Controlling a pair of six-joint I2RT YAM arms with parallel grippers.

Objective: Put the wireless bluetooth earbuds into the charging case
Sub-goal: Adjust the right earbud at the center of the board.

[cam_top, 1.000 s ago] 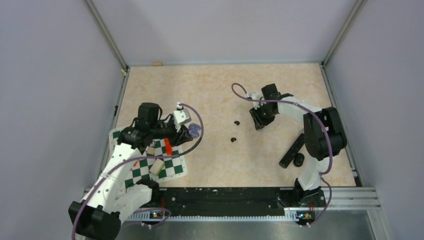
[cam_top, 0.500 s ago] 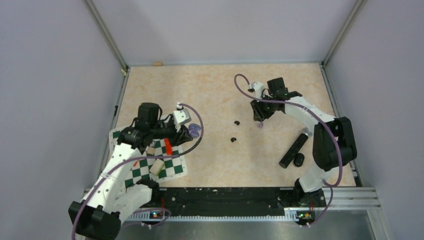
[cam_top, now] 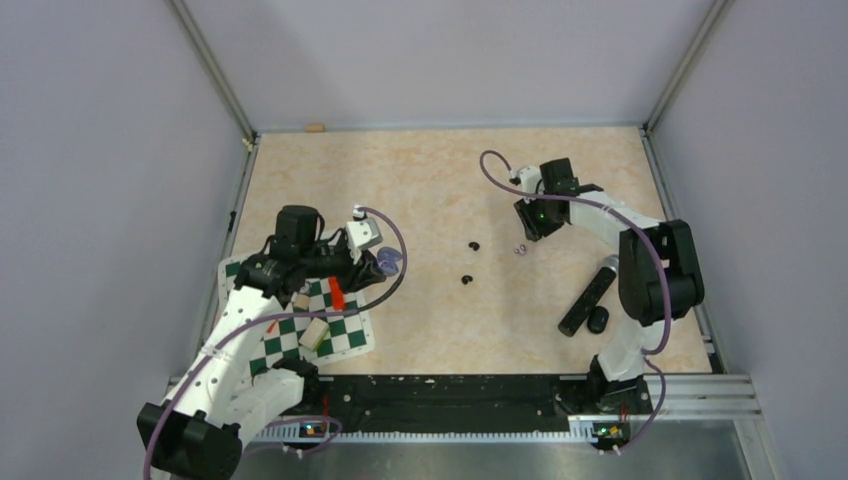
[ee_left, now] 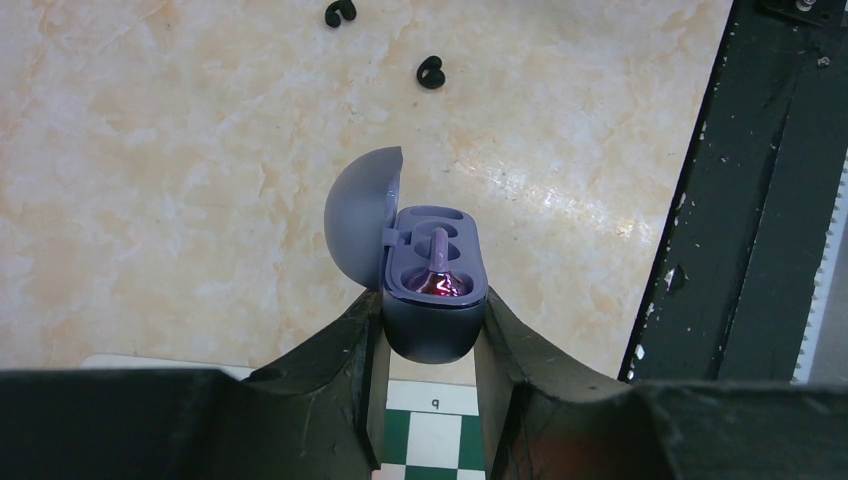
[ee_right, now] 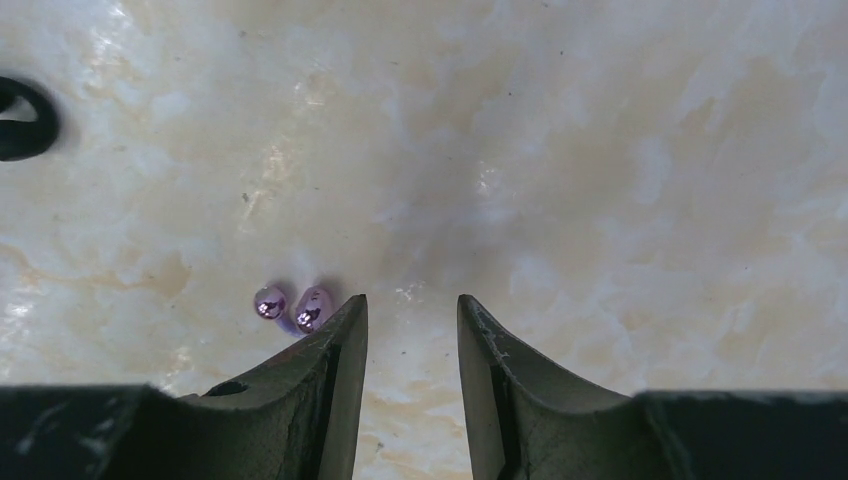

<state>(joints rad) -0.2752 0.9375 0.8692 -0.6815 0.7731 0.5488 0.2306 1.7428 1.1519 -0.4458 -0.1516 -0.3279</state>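
Now the left gripper [ee_left: 432, 300] is clamped on the charging case [ee_left: 432, 335], its lid open, left of the table's centre. Meanwhile the right gripper [ee_right: 412, 305] stands partly open and empty, with one of the wireless bluetooth earbuds [ee_right: 312, 308] lying just beside its left finger, right of the table's centre.

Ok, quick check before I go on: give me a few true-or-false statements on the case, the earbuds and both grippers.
1. The left gripper is clamped on the charging case. True.
2. The case's lid is shut. False: it stands open.
3. The right gripper holds an earbud. False: its jaws are open and empty. One lilac earbud lies on the table beside one finger, outside the jaws.
4. Two small black hooks lie on the table between the arms. True.
5. The long black cylinder lies on the checkered mat. False: it lies on bare table by the right arm, and the mat is under the left arm.
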